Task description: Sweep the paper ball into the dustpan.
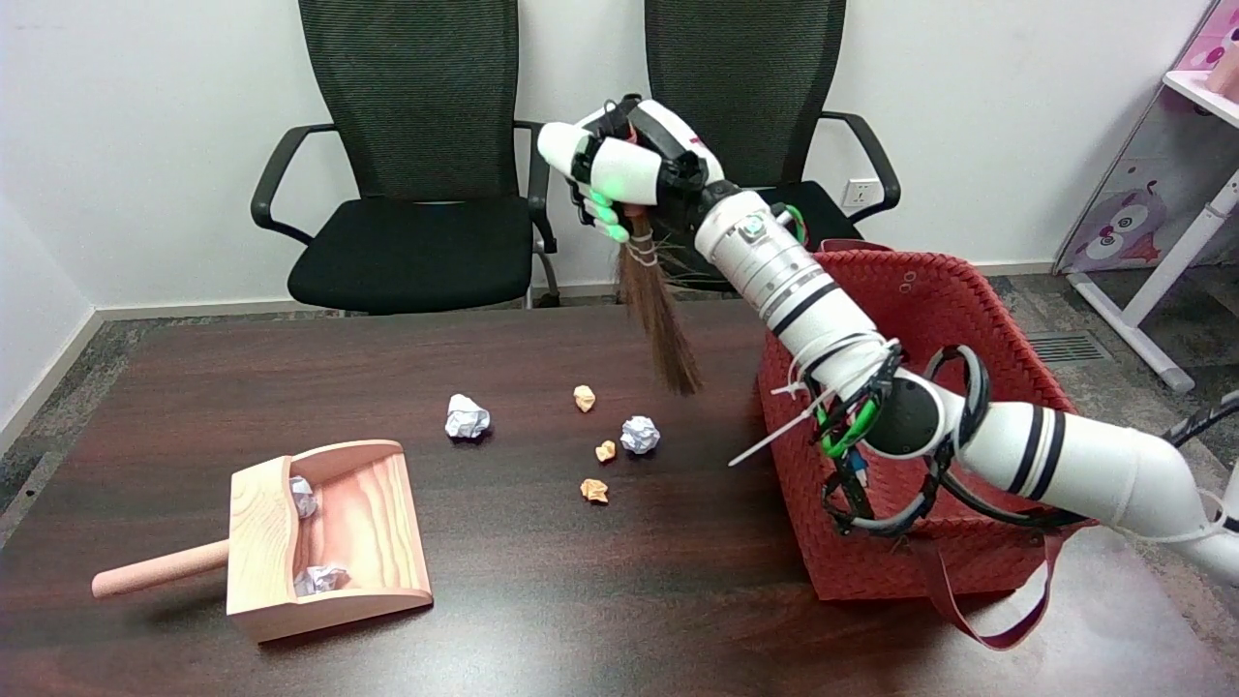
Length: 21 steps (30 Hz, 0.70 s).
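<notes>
My right hand (pixel 629 174) grips the handle of a small brown broom (pixel 660 315) above the table's far middle. The bristles hang down and to the right, their tip in the air just above and right of the loose scraps. Two white paper balls lie on the dark table: one (pixel 467 417) left of centre, one (pixel 640 435) near the middle. Three small orange paper scraps (pixel 584 398) (pixel 605 451) (pixel 594 491) lie around the second ball. The wooden dustpan (pixel 329 537) lies at the front left, mouth toward the right, with two white balls (pixel 303 497) (pixel 320 579) inside.
A red woven basket (pixel 910 552) stands on the table's right side, under my forearm, with a strap hanging off its front. Two black office chairs (pixel 416 155) stand behind the table. A pink shelf (pixel 1191 145) is at the far right.
</notes>
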Motion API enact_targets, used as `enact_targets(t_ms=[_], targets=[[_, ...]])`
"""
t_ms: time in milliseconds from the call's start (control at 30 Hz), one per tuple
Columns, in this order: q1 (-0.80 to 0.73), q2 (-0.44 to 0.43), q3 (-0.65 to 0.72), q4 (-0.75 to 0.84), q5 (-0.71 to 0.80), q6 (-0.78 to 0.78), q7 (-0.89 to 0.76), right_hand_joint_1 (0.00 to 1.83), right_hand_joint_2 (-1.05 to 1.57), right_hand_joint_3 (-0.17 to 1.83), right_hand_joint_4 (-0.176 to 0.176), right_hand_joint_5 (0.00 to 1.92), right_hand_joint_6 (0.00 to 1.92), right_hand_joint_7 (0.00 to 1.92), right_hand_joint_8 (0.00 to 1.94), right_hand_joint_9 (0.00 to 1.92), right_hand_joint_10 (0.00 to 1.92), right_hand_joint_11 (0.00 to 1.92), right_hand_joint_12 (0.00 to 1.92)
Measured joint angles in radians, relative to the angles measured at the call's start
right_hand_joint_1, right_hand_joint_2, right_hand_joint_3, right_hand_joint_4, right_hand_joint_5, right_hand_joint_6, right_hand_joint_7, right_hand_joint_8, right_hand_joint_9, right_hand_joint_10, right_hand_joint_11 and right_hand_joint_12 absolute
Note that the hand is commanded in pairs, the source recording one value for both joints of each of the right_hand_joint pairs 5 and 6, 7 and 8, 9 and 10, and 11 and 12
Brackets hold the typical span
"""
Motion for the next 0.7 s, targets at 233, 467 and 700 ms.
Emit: enact_targets(t_ms=[233, 467, 700], targets=[[-0.077, -0.007, 0.071, 0.031, -0.118, 0.011, 0.000, 0.81, 1.35, 1.30, 0.176, 1.92, 1.92, 1.92, 1.92, 1.92, 1.92, 1.92, 1.92], [-0.137, -0.022, 0.095, 0.062, -0.207, 0.035, 0.000, 0.81, 1.35, 1.32, 0.176, 1.92, 1.92, 1.92, 1.92, 1.92, 1.92, 1.92, 1.92], [-0.176, -0.065, 0.115, 0.107, -0.309, 0.087, 0.000, 0.80, 1.35, 1.35, 0.176, 1.92, 1.92, 1.92, 1.92, 1.92, 1.92, 1.92, 1.92]])
